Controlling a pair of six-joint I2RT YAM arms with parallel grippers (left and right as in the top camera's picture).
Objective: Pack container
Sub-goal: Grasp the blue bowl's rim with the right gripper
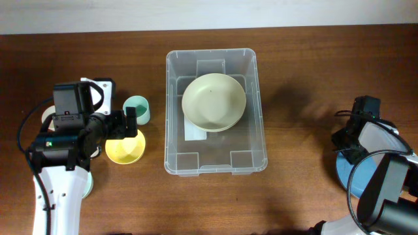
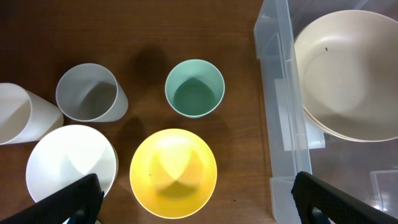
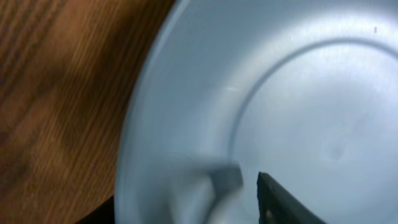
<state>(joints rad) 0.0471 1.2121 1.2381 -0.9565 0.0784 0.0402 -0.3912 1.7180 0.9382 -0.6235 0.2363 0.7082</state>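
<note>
The container (image 1: 174,111) is a large clear bin in the middle of the table, and it also shows in the left wrist view (image 2: 280,93). A cream bowl (image 1: 213,101) lies inside it. My left gripper (image 1: 125,124) is open and empty above a yellow bowl (image 2: 173,172), its fingers (image 2: 199,208) wide on either side. A green cup (image 2: 194,88) stands just beyond. My right gripper (image 1: 351,140) is at the far right. In the right wrist view it (image 3: 242,180) is closing over the rim of a pale blue plate (image 3: 292,93), one finger on top.
Left of the yellow bowl are a white bowl (image 2: 69,165), a grey cup (image 2: 88,93) and a white cup (image 2: 18,121). A white square bracket is fixed to my left arm. The blue plate (image 1: 362,176) sits near the table's right edge.
</note>
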